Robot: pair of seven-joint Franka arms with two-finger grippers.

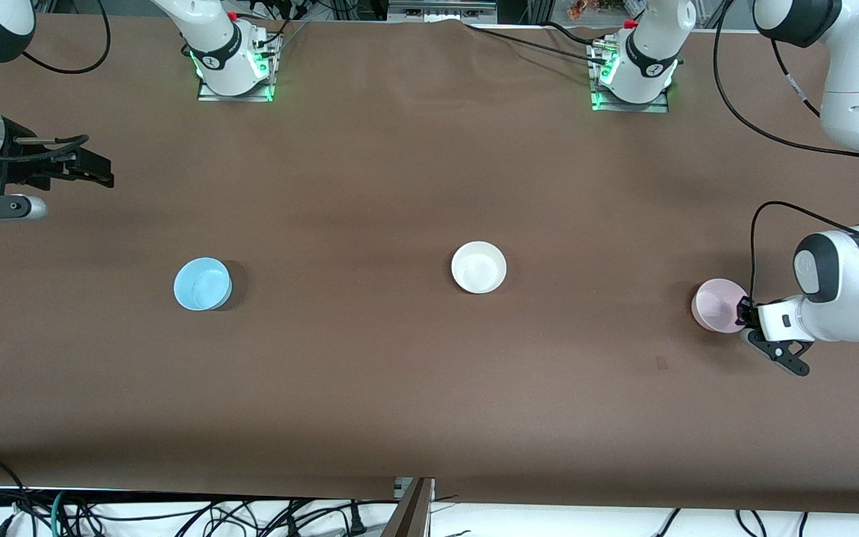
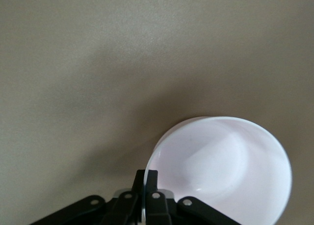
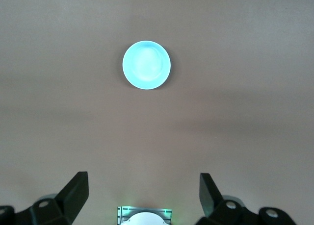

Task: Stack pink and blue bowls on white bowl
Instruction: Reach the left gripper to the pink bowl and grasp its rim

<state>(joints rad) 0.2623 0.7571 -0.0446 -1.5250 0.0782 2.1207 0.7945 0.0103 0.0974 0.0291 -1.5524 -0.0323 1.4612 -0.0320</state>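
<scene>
The pale pink bowl [image 1: 716,304] is at the left arm's end of the table. My left gripper [image 1: 744,312] is shut on its rim, one finger inside and one outside; the left wrist view shows the gripper [image 2: 146,178] pinching the bowl's [image 2: 225,171] thin wall. I cannot tell whether the bowl is lifted. The white bowl [image 1: 479,266] sits upright mid-table. The sky blue bowl [image 1: 202,283] sits upright toward the right arm's end. My right gripper [image 1: 98,170] is open and empty, held high above that end of the table; its wrist view [image 3: 143,190] shows the blue bowl [image 3: 146,64] well below.
The brown table cover [image 1: 414,388] is bare apart from the three bowls. The arm bases [image 1: 236,67] [image 1: 634,74] stand along the edge farthest from the front camera. Cables hang off the nearest edge.
</scene>
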